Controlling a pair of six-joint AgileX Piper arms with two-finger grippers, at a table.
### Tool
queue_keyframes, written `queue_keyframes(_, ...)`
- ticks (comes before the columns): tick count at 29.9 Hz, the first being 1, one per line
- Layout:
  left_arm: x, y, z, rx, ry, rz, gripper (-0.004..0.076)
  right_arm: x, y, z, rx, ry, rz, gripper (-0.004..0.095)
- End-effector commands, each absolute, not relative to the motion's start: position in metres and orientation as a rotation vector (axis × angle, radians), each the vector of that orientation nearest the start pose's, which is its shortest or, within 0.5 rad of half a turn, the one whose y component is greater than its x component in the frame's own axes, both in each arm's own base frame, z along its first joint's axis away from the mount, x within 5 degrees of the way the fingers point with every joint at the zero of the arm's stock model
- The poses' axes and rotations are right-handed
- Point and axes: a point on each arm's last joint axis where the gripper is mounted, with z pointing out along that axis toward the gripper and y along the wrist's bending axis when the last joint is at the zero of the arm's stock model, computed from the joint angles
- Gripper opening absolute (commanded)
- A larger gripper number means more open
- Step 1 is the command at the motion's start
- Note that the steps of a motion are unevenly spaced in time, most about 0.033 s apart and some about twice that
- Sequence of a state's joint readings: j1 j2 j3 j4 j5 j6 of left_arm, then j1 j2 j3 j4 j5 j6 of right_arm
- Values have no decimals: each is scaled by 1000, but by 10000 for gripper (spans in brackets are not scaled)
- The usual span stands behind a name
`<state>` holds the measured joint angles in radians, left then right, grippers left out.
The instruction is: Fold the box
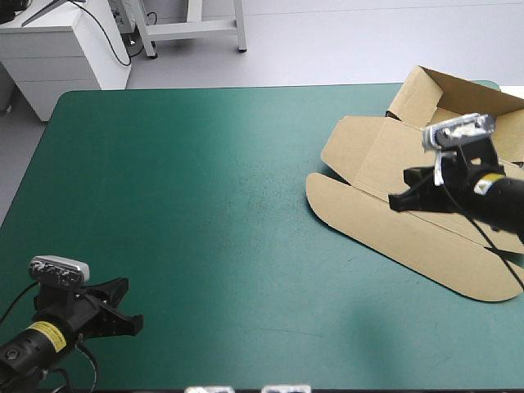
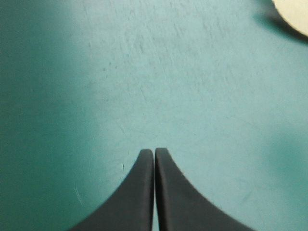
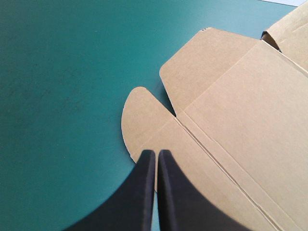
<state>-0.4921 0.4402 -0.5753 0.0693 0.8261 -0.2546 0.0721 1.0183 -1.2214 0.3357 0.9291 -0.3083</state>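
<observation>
The box [image 1: 385,164] is lying on the teal-green cover [image 1: 205,205] toward the table's far right, with several walls standing raised at the far side and its lid open toward the near side. The right gripper [image 3: 157,154] is hanging over the box with its black fingers pressed together and nothing between them. The rounded flap [image 3: 139,115] is lying just ahead of and beneath the tips, and the long panel is running off to one side of them. The tips are not touching the board. The left gripper [image 2: 154,153] is also showing its fingers together and empty. It is hanging over bare cover near the table's near left corner, with only a pale corner of the box showing well ahead of it. The board is likely to handle as light, stiff sheet: it should be hinging readily along the score lines [image 3: 207,144] and resisting elsewhere, and it may be sliding on the cover when pushed. A free flap edge beside a score line appears the best place to take hold, while the other gripper is pinning the base panel.
</observation>
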Motion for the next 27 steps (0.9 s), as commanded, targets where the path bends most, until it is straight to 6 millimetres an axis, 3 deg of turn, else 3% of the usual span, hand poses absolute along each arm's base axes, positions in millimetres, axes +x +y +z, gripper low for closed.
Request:
queue_keyframes(1, 62, -28, 323, 279, 1992, -376, -8, 154, 33, 427, -342, 1983, 203, -1)
queue_keyframes(6, 43, -17, 329, 321, 1884, -362, -8, 112, 27, 400, -315, 1905, 177, -20)
queue_keyframes(11, 33, -12, 328, 333, 1826, -359, -8, 82, 23, 373, -283, 1829, 159, -20)
queue_keyframes(19, 29, -11, 298, 338, 1877, -369, -8, 49, 14, 336, -252, 1714, 66, -20)
queue_keyframes(27, 27, -12, 289, 340, 1912, -392, -8, 33, 10, 314, -192, 1729, 73, -20)
